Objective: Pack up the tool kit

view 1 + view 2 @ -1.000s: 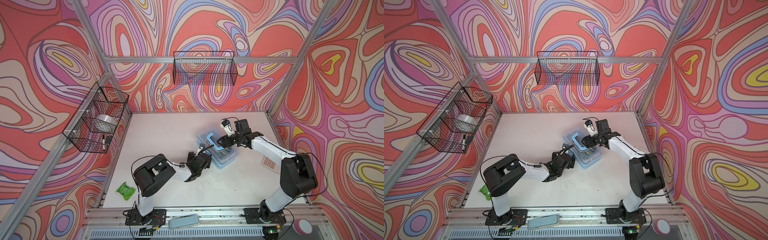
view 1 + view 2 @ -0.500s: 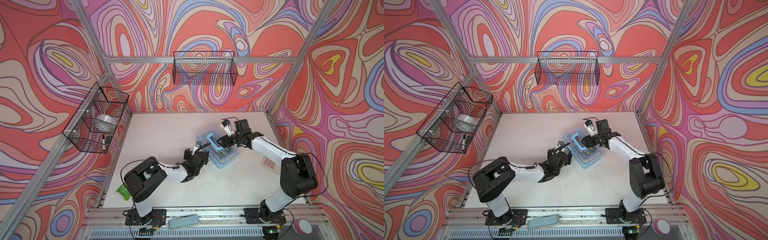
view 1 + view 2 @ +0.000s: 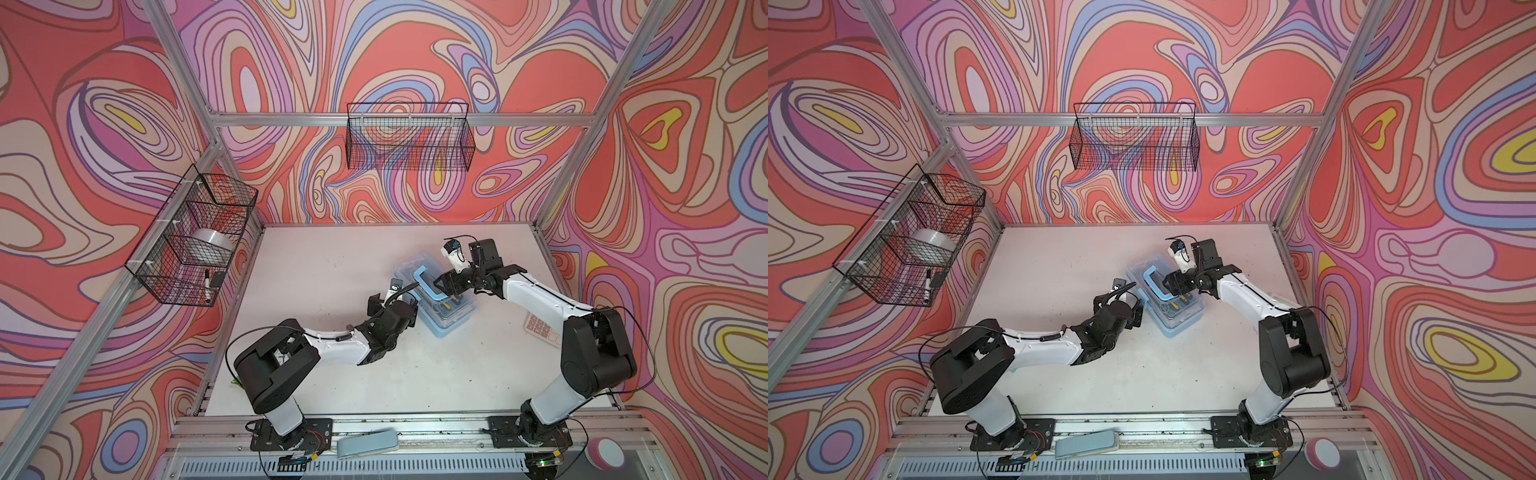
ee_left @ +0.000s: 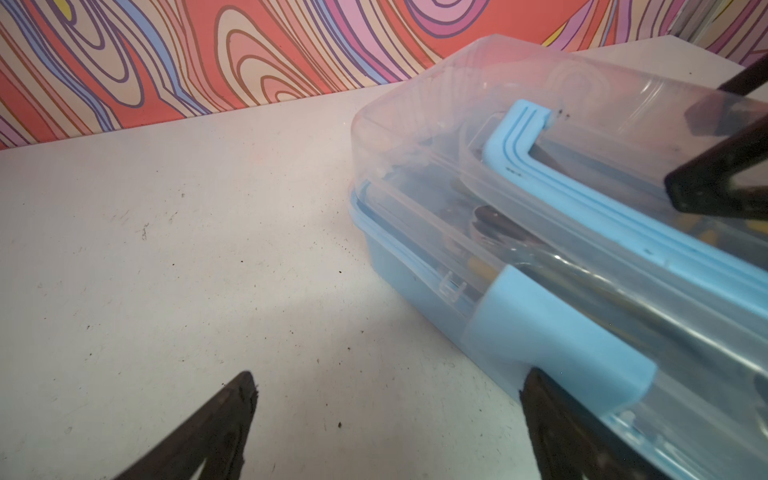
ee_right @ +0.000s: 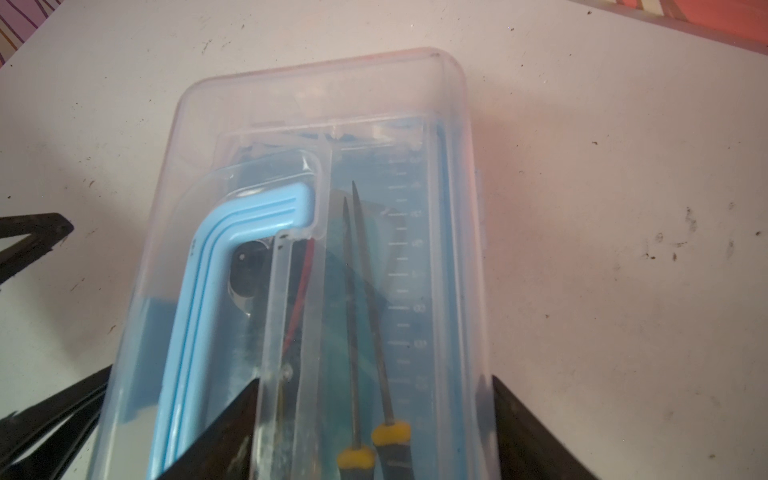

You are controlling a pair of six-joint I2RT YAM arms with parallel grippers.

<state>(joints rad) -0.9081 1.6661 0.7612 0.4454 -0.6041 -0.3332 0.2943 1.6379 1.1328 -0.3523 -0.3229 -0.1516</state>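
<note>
The white-and-black left arm (image 3: 332, 343) stretches low and forward, its black left gripper (image 4: 388, 376) spread wide. The white-and-black right arm (image 3: 536, 293) reaches inward, its black right gripper (image 5: 374, 378) likewise parted.

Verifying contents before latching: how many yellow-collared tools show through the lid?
2 yellow-collared tools: one and its neighbour lie side by side inside the case under the clear lid, beside the blue handle. Others may be hidden.
</note>
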